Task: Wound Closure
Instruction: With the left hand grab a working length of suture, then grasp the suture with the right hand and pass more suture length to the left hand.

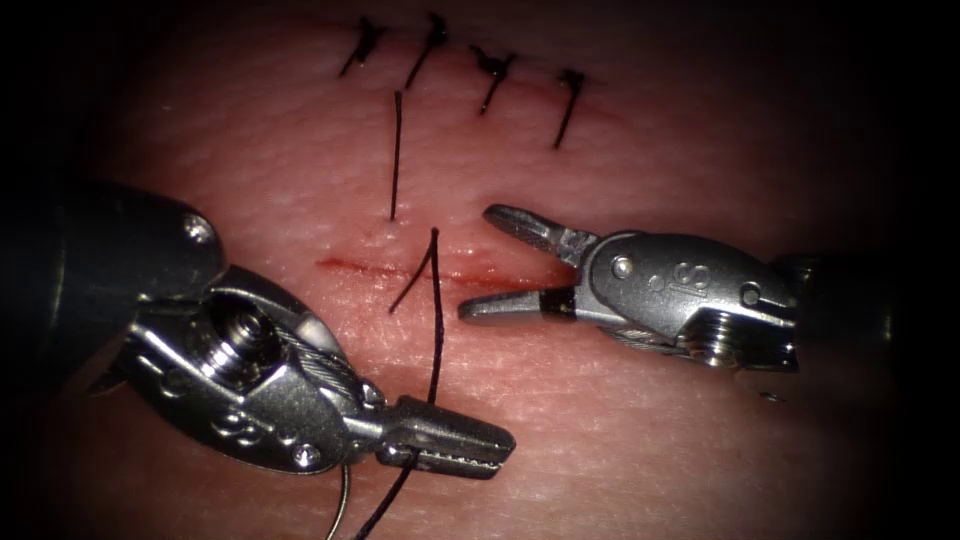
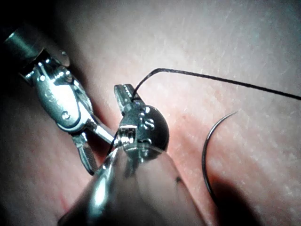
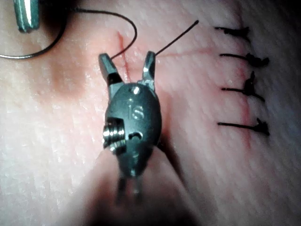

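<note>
Thread (image 1: 436, 300) is clamped in the left tool (image 1: 455, 448), running up across the cut (image 1: 400, 270) in the tissue (image 1: 650, 440); the right tool (image 1: 480, 262), jaws spread, empty, is hovered over the cut; the needle (image 2: 207, 155), free, is laid on the tissue beside the left tool.

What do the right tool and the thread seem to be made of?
Right tool, jaws open, holding nothing: looks like polished metal, silvery with bright glints. Thread, held by the shut left tool: thin dark matte strand, probably synthetic or silk.
</note>
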Controlling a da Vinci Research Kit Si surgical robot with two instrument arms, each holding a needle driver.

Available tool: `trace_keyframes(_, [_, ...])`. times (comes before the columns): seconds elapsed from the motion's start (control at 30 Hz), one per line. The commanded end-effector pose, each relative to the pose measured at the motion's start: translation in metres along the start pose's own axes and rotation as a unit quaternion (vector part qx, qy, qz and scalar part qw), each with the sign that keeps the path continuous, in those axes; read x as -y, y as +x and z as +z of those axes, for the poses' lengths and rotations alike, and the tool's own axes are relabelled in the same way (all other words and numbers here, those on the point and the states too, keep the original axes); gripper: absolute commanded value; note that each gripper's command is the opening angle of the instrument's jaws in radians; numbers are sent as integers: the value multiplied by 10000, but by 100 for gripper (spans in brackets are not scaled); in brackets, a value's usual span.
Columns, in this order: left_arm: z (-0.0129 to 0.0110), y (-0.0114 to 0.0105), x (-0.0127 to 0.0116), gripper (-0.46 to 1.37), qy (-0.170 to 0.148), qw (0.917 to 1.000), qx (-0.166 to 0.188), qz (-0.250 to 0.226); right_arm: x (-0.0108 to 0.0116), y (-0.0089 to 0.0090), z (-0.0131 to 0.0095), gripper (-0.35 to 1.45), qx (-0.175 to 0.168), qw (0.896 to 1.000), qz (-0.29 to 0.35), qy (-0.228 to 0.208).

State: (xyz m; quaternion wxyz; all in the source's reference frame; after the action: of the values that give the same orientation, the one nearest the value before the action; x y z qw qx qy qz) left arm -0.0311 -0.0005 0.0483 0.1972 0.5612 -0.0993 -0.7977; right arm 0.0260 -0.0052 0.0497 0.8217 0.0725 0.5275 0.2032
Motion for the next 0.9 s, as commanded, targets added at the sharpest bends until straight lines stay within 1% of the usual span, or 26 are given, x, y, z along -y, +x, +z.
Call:
trace_keyframes(0.03, [-1,-6,-1,-35,-18,10000,8,1,-1,3,-1,117,-42,9999,-110,80])
trace_keyframes(0.17, [-5,-26,-7,-35,-26,9999,23,-112,-1,14,-3,124,-156,9991,-393,83])
trace_keyframes(0.23, [-5,-39,-17,-35,-45,9998,25,-171,-2,21,-4,126,-279,9980,-572,-2])
trace_keyframes(0.27, [-5,-41,-19,-35,-56,9998,17,-185,-2,22,-4,126,-310,9977,-597,-39])
trace_keyframes(0.33, [-4,-49,-29,-35,-100,9997,-16,-223,-3,24,-2,130,-401,9954,-854,-155])
trace_keyframes(0.43, [-1,-61,-38,-35,-166,9995,-45,-279,-3,22,1,130,-375,9928,-1097,-293])
trace_keyframes(0.57, [1,-73,-40,-35,-174,9994,-36,-301,-4,18,3,130,-276,9918,-1204,-317])
trace_keyframes(0.67, [-1,-84,-38,-35,-171,9994,-69,-278,-5,11,4,129,-224,9913,-1264,-297])
trace_keyframes(0.8, [-6,-92,-37,-35,-89,9994,-85,-325,-4,6,5,131,-214,9910,-1288,-290])
trace_keyframes(0.87, [-7,-92,-36,-35,-89,9991,-87,-416,-1,5,3,127,-265,9893,-1418,-230])
trace_keyframes(0.9, [-5,-90,-36,-35,-94,9989,-93,-451,-3,7,3,125,-260,9877,-1521,-232])
